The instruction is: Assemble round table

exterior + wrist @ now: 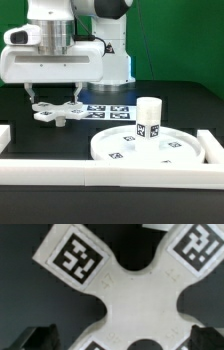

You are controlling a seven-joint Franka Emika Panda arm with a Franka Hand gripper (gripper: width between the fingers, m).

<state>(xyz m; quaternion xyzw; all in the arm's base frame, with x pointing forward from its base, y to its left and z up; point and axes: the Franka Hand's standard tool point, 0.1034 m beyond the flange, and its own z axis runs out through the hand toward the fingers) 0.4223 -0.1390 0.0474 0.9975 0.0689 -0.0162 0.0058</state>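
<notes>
Cross-shaped base piece lay at the exterior view's left centre, directly under the gripper, whose jaws stood wide apart, holding nothing.

Arm: glossy white rounded shells, black joint section up top, pale grey cylindrical link beside it. Wrist end is a wide white boxy block w/ rounded corners and a darker slot along its side. Gripper: two short dark fingers under the block. In wrist view they're black, blunt-tipped, flat-sided and a bit blurred.
</notes>
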